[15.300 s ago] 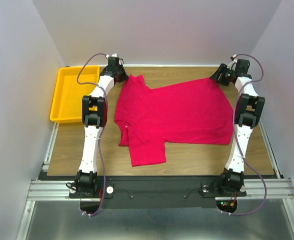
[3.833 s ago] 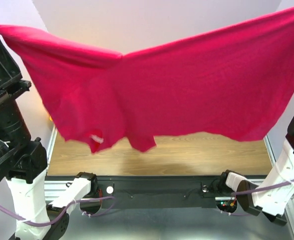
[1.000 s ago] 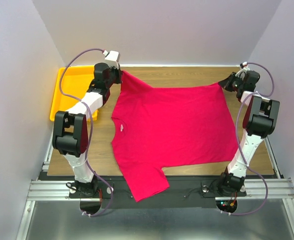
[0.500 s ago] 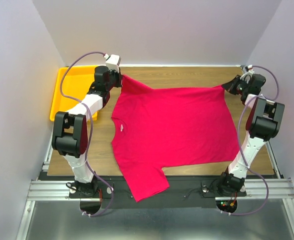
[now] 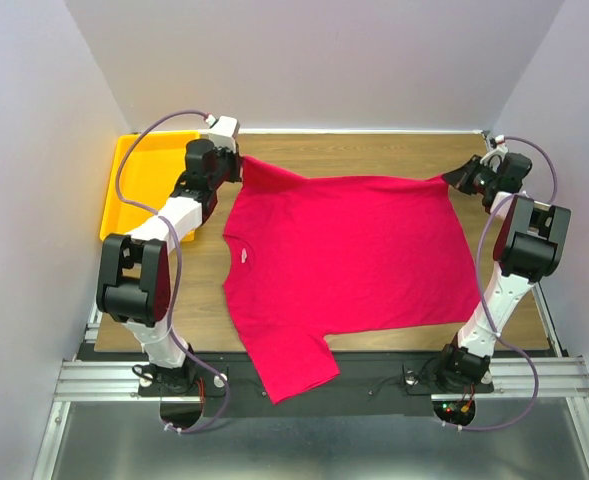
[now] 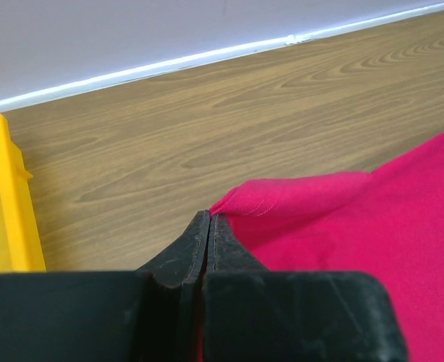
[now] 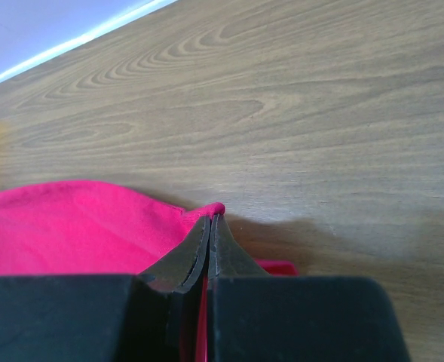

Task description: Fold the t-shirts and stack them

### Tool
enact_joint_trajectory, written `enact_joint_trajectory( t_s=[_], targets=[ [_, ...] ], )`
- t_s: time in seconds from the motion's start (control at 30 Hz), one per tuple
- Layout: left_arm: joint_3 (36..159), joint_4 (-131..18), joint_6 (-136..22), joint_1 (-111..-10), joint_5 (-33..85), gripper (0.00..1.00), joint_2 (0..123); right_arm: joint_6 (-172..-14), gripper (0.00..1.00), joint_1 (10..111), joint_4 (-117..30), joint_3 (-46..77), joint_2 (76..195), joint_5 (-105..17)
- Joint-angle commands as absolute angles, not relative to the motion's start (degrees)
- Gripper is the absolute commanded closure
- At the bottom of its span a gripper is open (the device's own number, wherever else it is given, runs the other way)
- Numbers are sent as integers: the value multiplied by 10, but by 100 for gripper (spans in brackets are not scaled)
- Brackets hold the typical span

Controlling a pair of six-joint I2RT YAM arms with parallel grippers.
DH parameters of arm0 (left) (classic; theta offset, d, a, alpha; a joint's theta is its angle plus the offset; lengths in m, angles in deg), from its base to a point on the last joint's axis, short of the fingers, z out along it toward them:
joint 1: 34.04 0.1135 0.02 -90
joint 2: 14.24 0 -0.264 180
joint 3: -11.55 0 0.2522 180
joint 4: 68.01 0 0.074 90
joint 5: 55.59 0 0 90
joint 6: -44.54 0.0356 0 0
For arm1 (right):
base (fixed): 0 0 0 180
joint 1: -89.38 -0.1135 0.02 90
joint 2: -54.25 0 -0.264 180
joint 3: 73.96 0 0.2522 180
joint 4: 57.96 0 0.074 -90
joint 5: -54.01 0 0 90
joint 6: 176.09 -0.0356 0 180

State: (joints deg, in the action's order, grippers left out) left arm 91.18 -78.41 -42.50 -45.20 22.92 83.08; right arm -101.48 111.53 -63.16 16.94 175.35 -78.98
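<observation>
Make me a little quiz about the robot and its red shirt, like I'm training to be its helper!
1. True or false: the t-shirt lies inside the yellow tray.
2. The left gripper and right gripper are each shut on: A) the tray's rim, B) an edge of the t-shirt, C) nothing.
3. Fill in: the yellow tray sits on the ____ arm's side.
Key: 1 false; 2 B; 3 left.

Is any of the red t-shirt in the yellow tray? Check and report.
No, the t-shirt lies spread on the wooden table, apart from the yellow tray.
</observation>
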Motion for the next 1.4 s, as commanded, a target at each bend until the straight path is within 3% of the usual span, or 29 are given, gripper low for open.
enact_joint_trajectory(
  t_s=[0.0,1.37],
  targets=[
    [895,-811,-415,-451,233,100,779,-1021,99,1121,-670,171,1726,-801],
    [782,-796,-436,-451,238,100,668,-1060,99,1142,-735,103,1688,-827]
  ],
)
